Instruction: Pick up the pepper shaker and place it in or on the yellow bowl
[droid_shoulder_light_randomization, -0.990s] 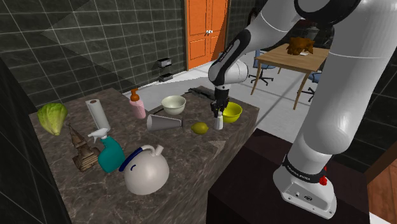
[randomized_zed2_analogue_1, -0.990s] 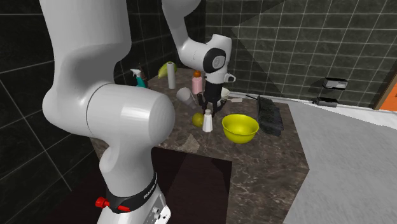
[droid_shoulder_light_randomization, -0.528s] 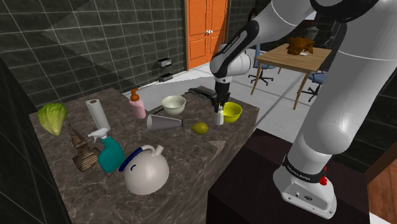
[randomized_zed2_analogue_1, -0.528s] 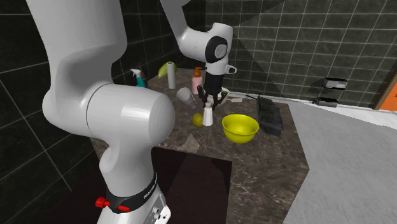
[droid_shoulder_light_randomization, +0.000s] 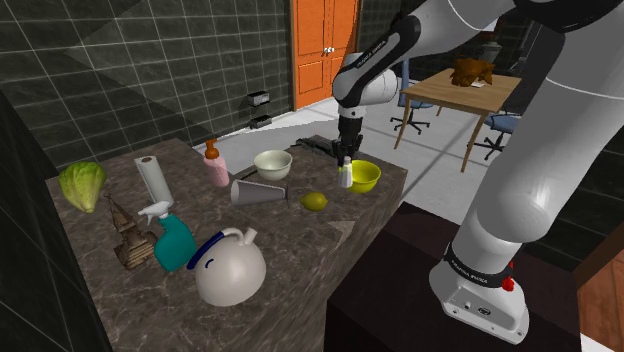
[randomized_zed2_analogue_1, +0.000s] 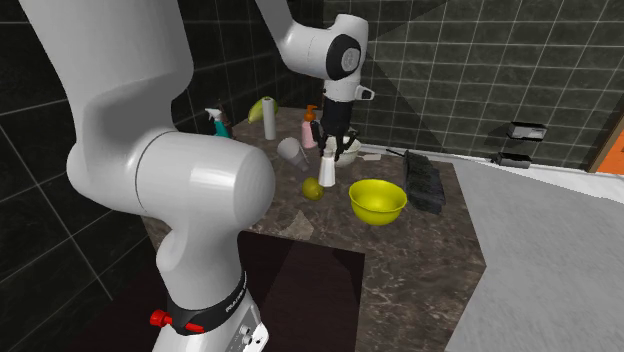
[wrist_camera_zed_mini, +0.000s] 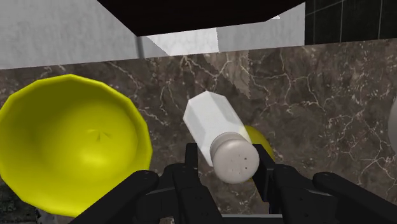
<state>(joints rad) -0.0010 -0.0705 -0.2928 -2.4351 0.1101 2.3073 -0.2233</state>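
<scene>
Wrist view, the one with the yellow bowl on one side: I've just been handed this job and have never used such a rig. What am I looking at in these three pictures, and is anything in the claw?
The machine is one white robot arm ending in a black two-finger gripper. The shoulder view looks down from beside the arm's base. The second exterior view looks past the base from another side. The wrist view rides on the hand and looks along the fingers.

On the dark marble counter sit a round yellow bowl, a yellow-green lime, a white bowl and a teal spray bottle, among other things.

The gripper is shut on a white pepper shaker with a grey perforated cap. The shaker is upright, looks raised off the counter, and is beside the yellow bowl, not yet over it.
</scene>
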